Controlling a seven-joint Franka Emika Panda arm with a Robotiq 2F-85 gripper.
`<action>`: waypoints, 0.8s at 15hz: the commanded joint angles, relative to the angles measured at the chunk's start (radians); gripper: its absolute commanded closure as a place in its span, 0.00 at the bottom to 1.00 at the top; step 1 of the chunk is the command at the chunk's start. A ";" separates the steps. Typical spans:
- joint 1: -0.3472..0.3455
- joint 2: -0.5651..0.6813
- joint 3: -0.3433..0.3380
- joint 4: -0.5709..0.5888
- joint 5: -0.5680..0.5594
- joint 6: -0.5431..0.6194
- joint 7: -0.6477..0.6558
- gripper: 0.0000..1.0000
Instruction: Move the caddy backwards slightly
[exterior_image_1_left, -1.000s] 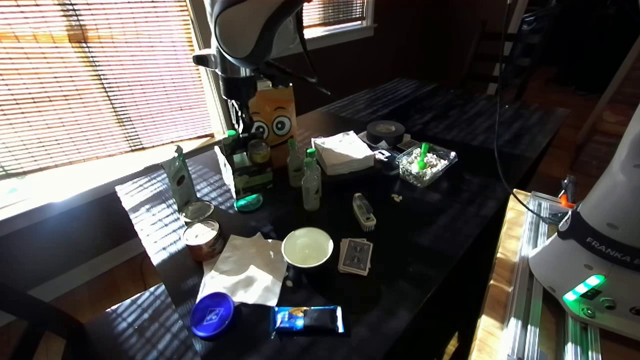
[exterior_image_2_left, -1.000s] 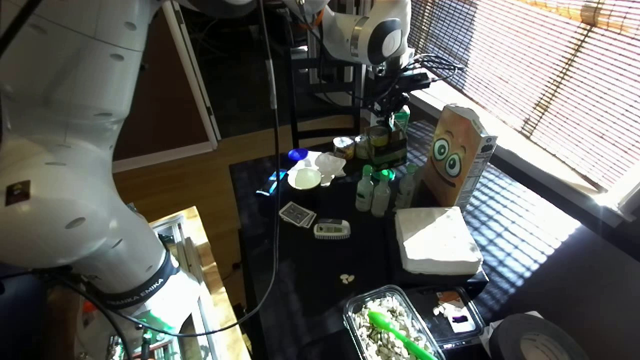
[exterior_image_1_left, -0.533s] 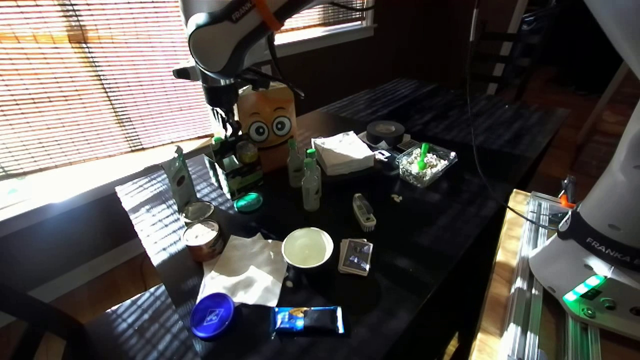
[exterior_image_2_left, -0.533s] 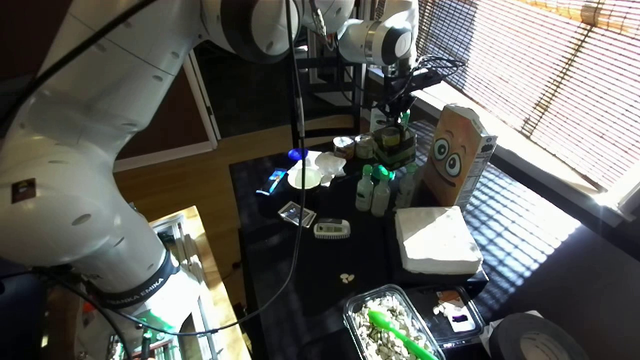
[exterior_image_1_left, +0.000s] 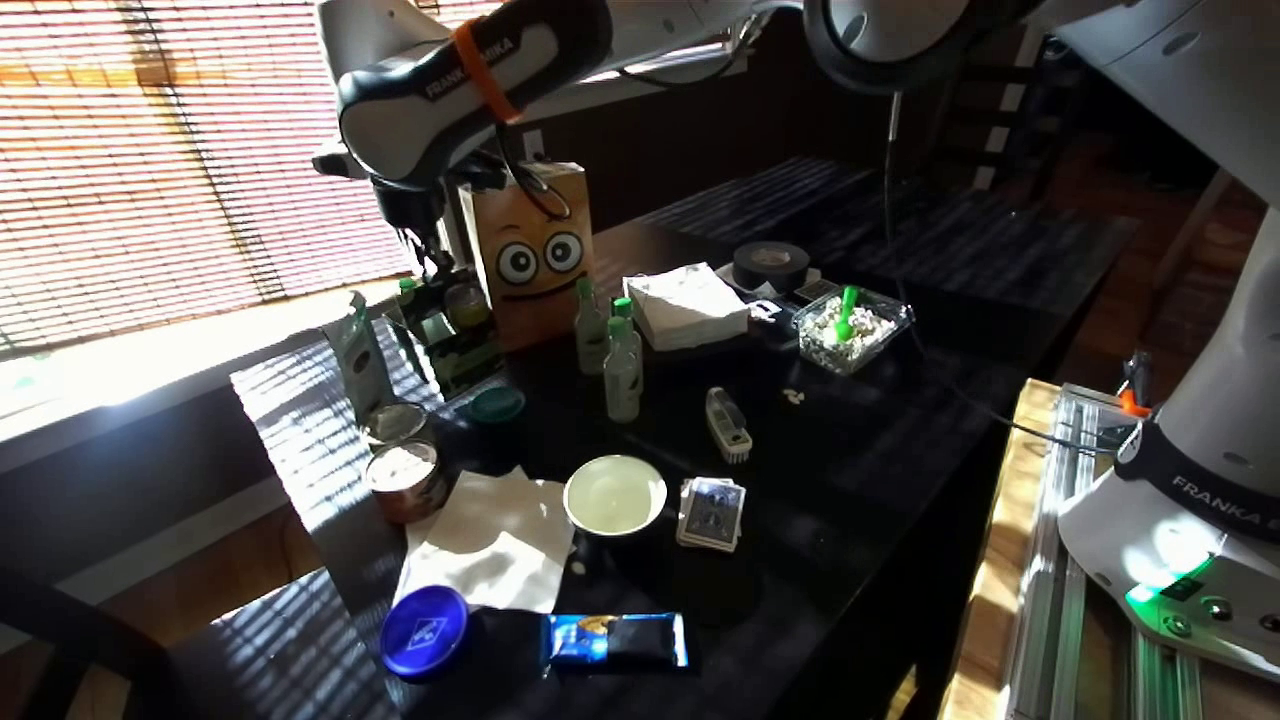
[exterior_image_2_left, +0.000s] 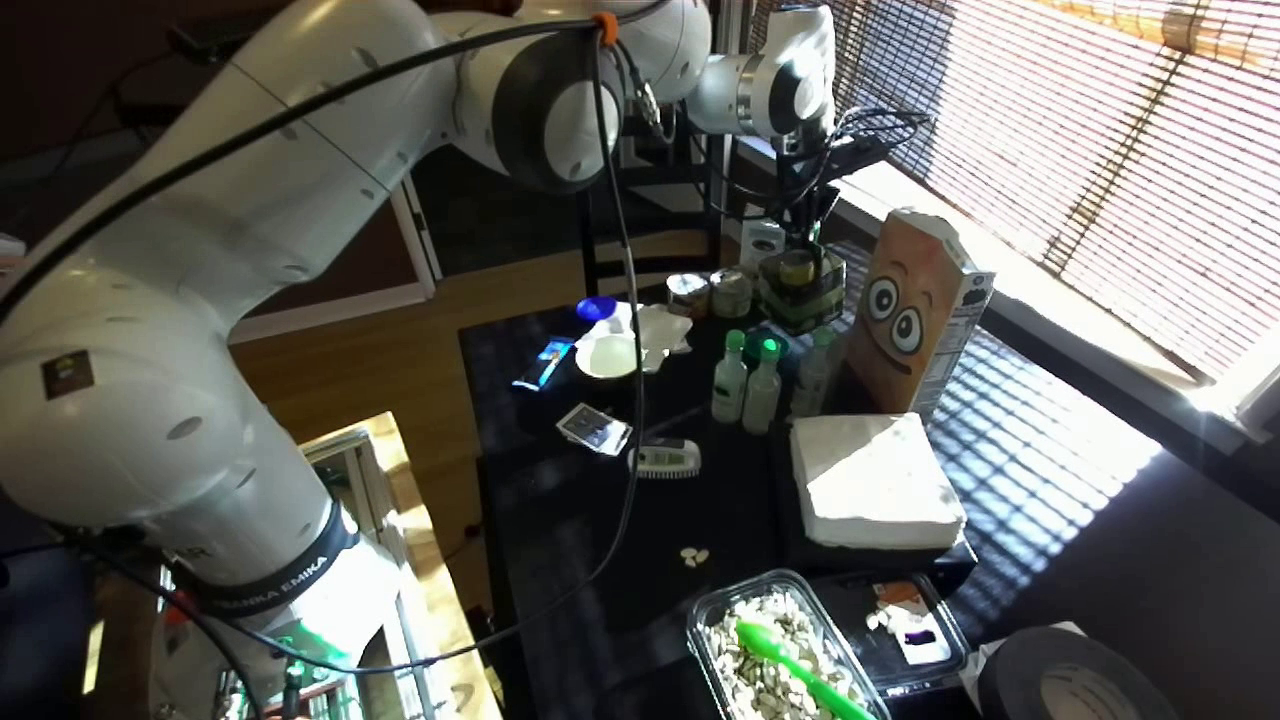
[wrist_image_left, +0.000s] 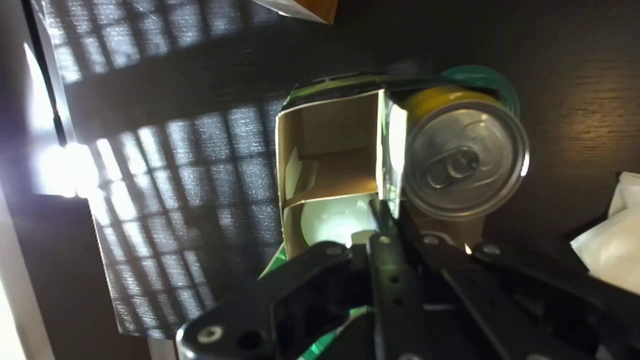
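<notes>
The caddy is a small dark holder with green markings, also in an exterior view. It stands by the window end of the table, beside the brown face box. In the wrist view the caddy shows open cardboard compartments. A can with a yellow side sits in one, a pale rounded bottle in another. My gripper points down with its fingers closed on the caddy's middle divider; in both exterior views the gripper is over its middle. Whether its base touches the table cannot be told.
The brown face box stands close beside the caddy. A green lid lies in front, near several green-capped bottles. A pouch and cans stand on the other side. The window sill runs behind.
My gripper and the caddy have moved together toward the window side, away from the green-capped bottles. The gap between the caddy and the green lid has grown. Other objects have stayed.
</notes>
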 joint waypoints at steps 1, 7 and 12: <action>0.032 0.132 -0.043 0.227 -0.041 -0.054 -0.020 0.99; 0.041 0.258 -0.047 0.421 -0.016 -0.174 -0.024 0.99; 0.040 0.278 -0.034 0.467 0.026 -0.283 -0.027 0.69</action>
